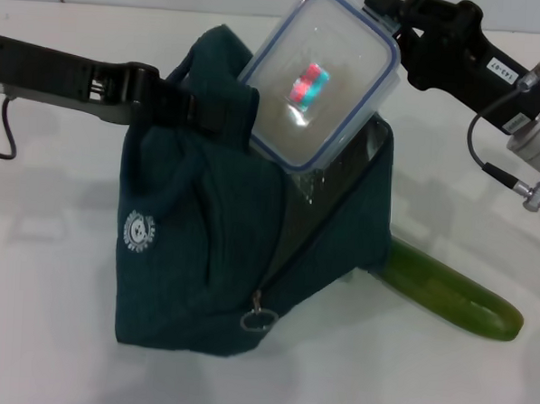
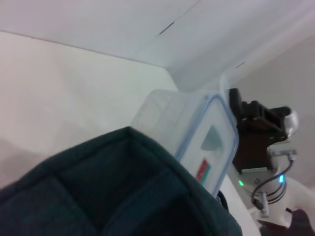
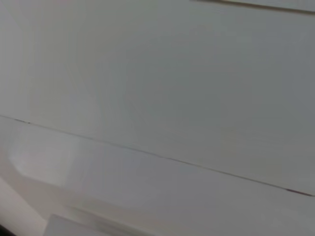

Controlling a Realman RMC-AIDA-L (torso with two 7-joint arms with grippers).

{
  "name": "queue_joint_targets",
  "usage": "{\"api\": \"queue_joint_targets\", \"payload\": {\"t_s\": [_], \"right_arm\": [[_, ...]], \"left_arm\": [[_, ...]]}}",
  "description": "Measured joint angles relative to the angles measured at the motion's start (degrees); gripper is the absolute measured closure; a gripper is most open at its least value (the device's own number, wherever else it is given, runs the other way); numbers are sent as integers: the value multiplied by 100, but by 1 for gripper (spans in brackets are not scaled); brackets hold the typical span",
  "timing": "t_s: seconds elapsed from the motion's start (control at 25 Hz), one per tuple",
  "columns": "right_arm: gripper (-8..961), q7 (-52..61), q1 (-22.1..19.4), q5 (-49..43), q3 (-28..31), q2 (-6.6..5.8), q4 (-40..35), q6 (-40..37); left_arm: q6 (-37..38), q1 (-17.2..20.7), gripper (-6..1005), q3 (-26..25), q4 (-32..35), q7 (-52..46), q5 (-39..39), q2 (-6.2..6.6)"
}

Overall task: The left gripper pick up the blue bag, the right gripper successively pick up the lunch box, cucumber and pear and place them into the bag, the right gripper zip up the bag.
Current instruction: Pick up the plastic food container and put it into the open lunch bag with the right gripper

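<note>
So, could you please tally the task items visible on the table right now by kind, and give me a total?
Blue bag: 1
Lunch box: 1
Cucumber: 1
Pear: 0 in view
Total: 3 items visible

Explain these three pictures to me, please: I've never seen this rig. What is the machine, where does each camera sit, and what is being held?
A two-armed robot packs a lunch bag. The head camera looks down at a white table. The left gripper is clamped on the top of the blue bag, keeping it upright. The right gripper holds the lunch box, tilted, its lower end inside the bag's open mouth. A cucumber lies to the right of the bag. The left wrist camera shows bag and box close up; the right wrist camera shows only a pale surface.
</note>
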Motion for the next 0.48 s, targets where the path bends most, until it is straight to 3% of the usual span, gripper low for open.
{"api": "queue_joint_targets", "payload": {"t_s": [0.48], "right_arm": [[789,-20,20,-40,52,0,-38,185]], "left_arm": [[3,-138,953,13,-334,155,-57,-30]]}}
